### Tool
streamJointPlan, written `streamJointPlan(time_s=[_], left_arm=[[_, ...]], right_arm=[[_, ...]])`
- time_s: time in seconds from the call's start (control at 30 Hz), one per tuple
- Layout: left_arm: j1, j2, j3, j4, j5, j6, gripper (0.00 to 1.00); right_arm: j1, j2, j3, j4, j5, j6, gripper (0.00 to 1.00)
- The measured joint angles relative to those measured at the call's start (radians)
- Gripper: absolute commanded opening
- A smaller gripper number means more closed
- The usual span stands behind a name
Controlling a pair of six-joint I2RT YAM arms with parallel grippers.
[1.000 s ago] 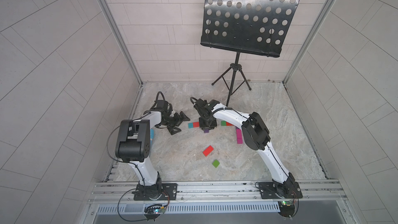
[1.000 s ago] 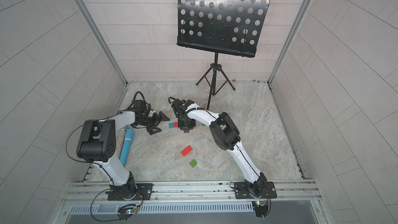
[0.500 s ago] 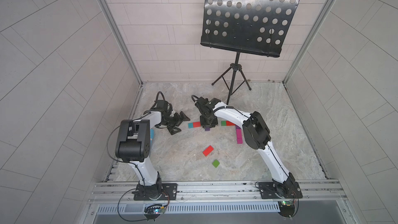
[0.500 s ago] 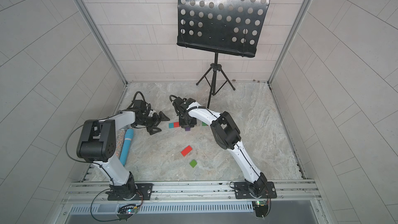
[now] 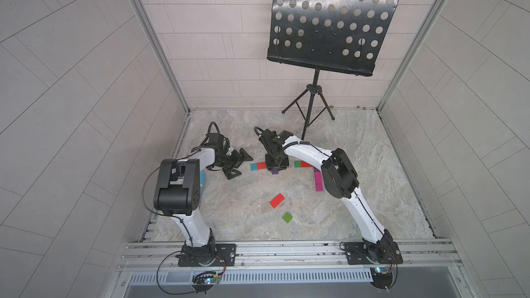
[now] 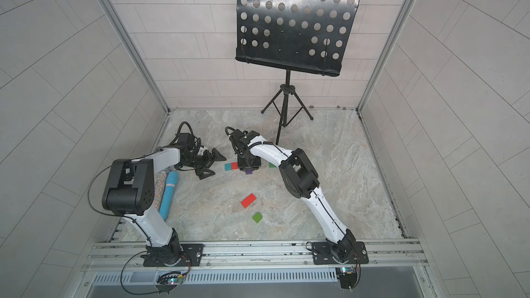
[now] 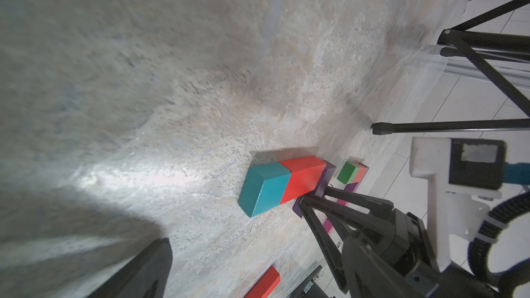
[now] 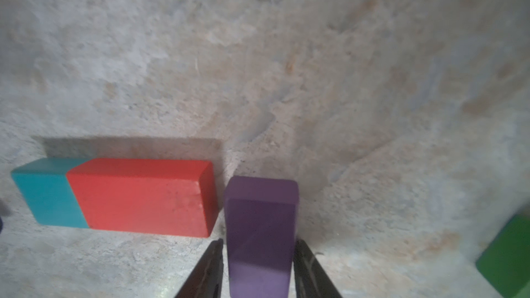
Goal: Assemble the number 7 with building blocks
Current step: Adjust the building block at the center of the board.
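Teal [image 5: 254,166] and red [image 5: 261,165] blocks lie end to end in a row. A purple block [image 8: 259,225] lies on the floor just right of the red one, turned across the row. My right gripper [image 5: 276,164] stands straight over it, and its fingers [image 8: 209,268] flank it with thin gaps, so it is open. Further right are a green block [image 5: 297,163] and a red one, then a magenta stem [image 5: 318,180] partly hidden by the arm. My left gripper [image 5: 238,164] is wide open and empty, left of the teal block.
A loose red block [image 5: 277,200] and a loose green block [image 5: 287,217] lie nearer the front. A blue cylinder [image 6: 169,193] and a glittery one [image 6: 160,187] lie by the left arm. A music stand's tripod [image 5: 308,110] stands behind the row.
My right gripper's jaws have eased apart from the purple block, which now rests on the floor. The left arm has not moved.
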Motion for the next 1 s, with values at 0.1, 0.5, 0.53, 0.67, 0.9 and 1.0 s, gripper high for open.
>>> streamJointPlan(time_s=[0.1, 0.5, 0.53, 0.67, 0.9, 1.0], left_arm=[[0.0, 0.0, 0.0, 0.0, 0.0, 0.0, 1.0], [0.0, 0.0, 0.012, -0.01, -0.001, 0.001, 0.99], [-0.002, 0.0, 0.018, -0.013, -0.001, 0.002, 0.98], [-0.013, 0.002, 0.047, -0.022, 0.0, 0.012, 0.94], [-0.047, 0.024, 0.08, -0.035, 0.0, 0.033, 0.88], [-0.06, 0.042, 0.086, -0.042, 0.0, 0.037, 0.86]], right_arm=[[0.0, 0.0, 0.0, 0.0, -0.003, 0.002, 0.5], [-0.011, -0.116, -0.082, 0.051, 0.014, 0.012, 0.46], [-0.018, -0.142, -0.103, 0.067, 0.011, 0.014, 0.45], [-0.067, -0.223, -0.206, 0.159, -0.03, 0.015, 0.41], [-0.14, -0.243, -0.356, 0.326, -0.159, 0.015, 0.41], [-0.14, -0.243, -0.395, 0.375, -0.204, 0.016, 0.41]])
